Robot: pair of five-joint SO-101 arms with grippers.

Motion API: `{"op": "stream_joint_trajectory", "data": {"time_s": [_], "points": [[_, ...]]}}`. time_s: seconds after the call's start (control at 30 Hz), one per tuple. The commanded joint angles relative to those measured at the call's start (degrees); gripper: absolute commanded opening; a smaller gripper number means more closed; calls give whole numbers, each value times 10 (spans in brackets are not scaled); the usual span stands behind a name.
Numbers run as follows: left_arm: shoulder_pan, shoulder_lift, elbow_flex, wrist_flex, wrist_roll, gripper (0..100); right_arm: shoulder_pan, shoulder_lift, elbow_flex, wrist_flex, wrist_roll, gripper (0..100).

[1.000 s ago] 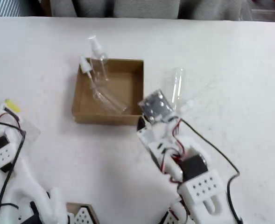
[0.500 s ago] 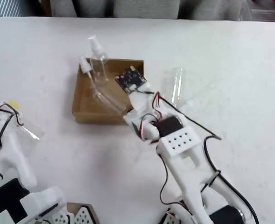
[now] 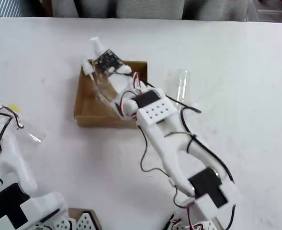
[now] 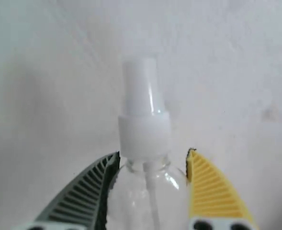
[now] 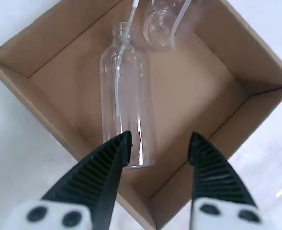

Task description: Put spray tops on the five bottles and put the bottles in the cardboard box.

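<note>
Fingers of the left gripper [image 4: 152,158], one grey and one yellow, are clamped on the shoulder of a clear bottle [image 4: 145,196]. This bottle carries a white spray top [image 4: 144,129] and is held above the white table [image 3: 236,57] at the near left. From the near right edge the right arm [image 3: 174,148] stretches far and leftward across the table. The right gripper [image 5: 160,141] hangs over the cardboard box [image 3: 107,120] with its two black fingers apart and nothing between them. Directly under those fingers a lying bottle [image 5: 126,105] rests on the box floor, its base toward the near wall and a thin tube running inside it. Beyond it a second bottle [image 5: 162,24] leans in the far corner of the box. In the high view two white sprayer heads [image 3: 96,45] poke out past the far left rim. Right of the box, a loose bottle [image 3: 181,86] lies on the table, apart from the cardboard.
</note>
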Motion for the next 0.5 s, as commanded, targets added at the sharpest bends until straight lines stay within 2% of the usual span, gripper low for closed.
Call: {"op": "stream_joint_trajectory", "data": {"time_s": [0.0,0.2,0.37,0.47], "points": [[-4,-1,-9,-34,7,27,-13,39,-93,52,7,253],[-2,-1,-9,-36,7,27,-32,94,-168,100,7,261],[-2,-1,-9,-36,7,27,-53,118,-183,101,10,262],[-2,-1,-9,-36,7,27,-59,149,-198,101,40,262]]}}
